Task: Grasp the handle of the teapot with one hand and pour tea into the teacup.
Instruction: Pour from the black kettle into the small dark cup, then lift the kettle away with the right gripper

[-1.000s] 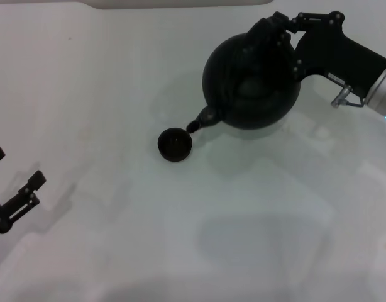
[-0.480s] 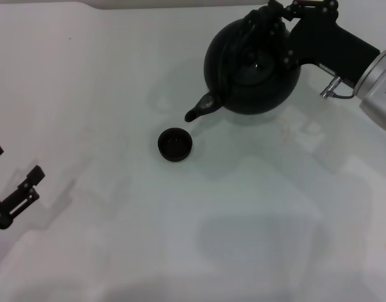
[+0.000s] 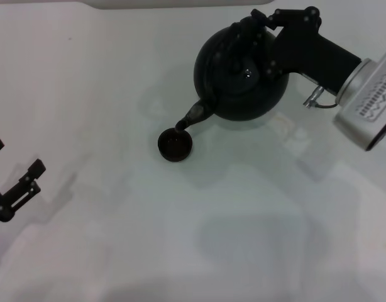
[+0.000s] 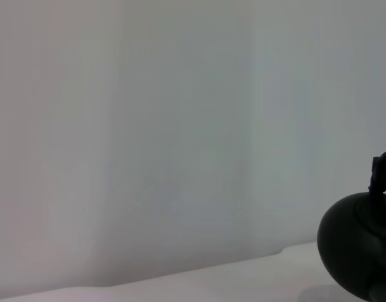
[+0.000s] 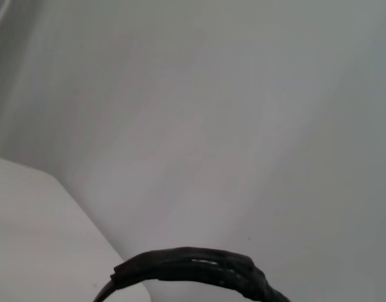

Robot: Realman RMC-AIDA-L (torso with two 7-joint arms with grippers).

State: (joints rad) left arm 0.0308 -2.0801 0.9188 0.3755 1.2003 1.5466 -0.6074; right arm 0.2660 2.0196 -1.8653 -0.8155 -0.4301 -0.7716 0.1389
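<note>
Teapot held tilted above the white table at far right, its spout dipped over the rim of the teacup just beside it, handle clamped by the right gripper, left gripper seen spread wide and parked at the near left edge

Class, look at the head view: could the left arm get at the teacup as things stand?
Probably not cleanly. The left gripper sits far off at the table's edge with bare table between, but the teapot, held by the right gripper, has its spout right over the teacup.
</note>
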